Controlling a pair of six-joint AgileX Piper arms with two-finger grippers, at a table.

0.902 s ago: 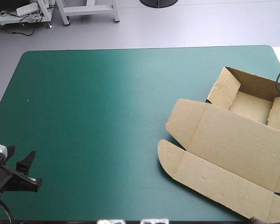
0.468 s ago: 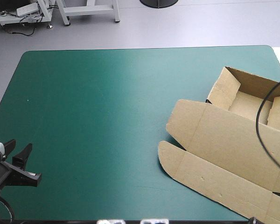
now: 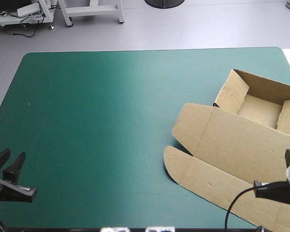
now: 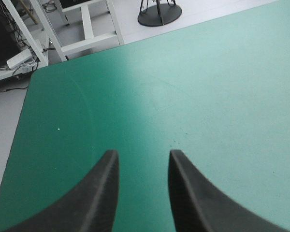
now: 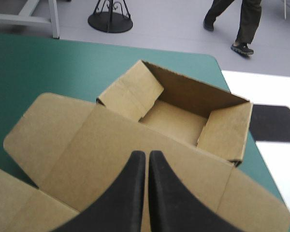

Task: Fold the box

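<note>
Brown box (image 3: 241,140) lies unmoved; your right claw (image 5: 146,154) (tips together) draws back over it toward you; left claw (image 4: 143,153) parted.

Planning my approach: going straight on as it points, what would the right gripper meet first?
Most likely the flat lid of the box, right ahead of the shut right gripper; its open tray lies beyond. Height over the lid is unclear.

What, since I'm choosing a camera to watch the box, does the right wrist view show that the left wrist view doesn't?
Right wrist only: the brown box, tray walls raised, lid flat under the shut right claw. Left wrist only: the open left claw, nothing between its fingers. Both: the teal-green cover.
</note>
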